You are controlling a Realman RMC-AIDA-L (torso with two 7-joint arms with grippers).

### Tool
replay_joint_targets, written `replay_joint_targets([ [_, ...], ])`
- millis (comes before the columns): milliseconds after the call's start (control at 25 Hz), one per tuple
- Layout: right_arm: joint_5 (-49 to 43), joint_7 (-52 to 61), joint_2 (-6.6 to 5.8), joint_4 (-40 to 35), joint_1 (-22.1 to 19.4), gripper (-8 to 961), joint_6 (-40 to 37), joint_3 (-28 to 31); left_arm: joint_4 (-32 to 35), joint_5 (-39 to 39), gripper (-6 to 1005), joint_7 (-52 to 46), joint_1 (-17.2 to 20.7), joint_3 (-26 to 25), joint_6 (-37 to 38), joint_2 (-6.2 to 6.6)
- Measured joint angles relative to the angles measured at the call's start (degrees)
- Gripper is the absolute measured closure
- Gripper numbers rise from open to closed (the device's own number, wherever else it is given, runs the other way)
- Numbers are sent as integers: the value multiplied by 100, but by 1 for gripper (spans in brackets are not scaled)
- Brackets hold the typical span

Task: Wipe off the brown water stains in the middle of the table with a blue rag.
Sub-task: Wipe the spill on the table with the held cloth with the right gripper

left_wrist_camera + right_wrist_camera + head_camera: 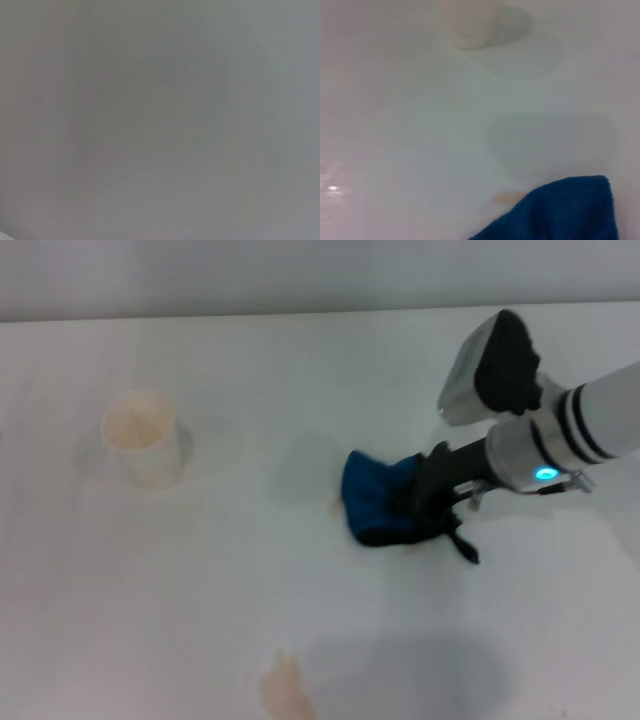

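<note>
Right arm is reaching in from the right side of the head view, its white and black forearm angling down toward mid-table. The right gripper (pixel 425 502), dark-fingered, is sitting down at the surface of the large plain white smooth table (pixel 200 590), and its fingers are clamping the small bright blue cloth rag with black edging (pixel 380 498). The rag is bunching up into a rumpled mound just to the left of the gripper, touching it and pressing against the tabletop. A short black loop tab is trailing out below the gripper on its right side.

Brown water stains: only scraps are showing. A small tan fleck (pixel 336 506) is lying at the rag's left edge, touching or nearly touching the cloth. In the right wrist view the same kind of tan mark (pixel 509 197) is sitting right beside the edge of the blue rag (pixel 560 212). A larger light tan patch is lying near the bottom edge of the head view, well apart from the rag.

A cream paper cup (pixel 143 438) is standing upright at the left, well apart from the rag.

Left gripper is not appearing in any view; the left wrist view is giving only a featureless grey field.
</note>
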Motion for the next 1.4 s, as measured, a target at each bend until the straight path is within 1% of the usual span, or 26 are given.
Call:
replay_joint_targets([
  [480,-713,61,-13,142,29,885,182,1327,7,-10,112,0,2,-20,-1,-1],
  [640,-679,65,12,145,75,885,107,1500,7,-10,112,0,2,-17,-5,-1],
  [720,-652,66,45,163,155,885,44,1463,7,-10,112,0,2,-22,-22,-2],
  [840,-537,66,85,333,350,885,-70,1213,7,-9,111,0,2,-25,-43,-2],
  [1000,-104,66,91,613,589,885,-122,627,7,-9,111,0,2,-26,-53,-8],
  [1160,257,64,98,596,641,885,-212,36,7,-9,111,-2,2,-29,-58,-10],
  [1280,438,-7,95,484,644,885,-598,-157,7,-9,112,-6,2,-35,-62,-11],
  [1400,481,-152,91,407,656,884,-1119,-167,7,-9,112,-6,2,-37,-62,-11],
])
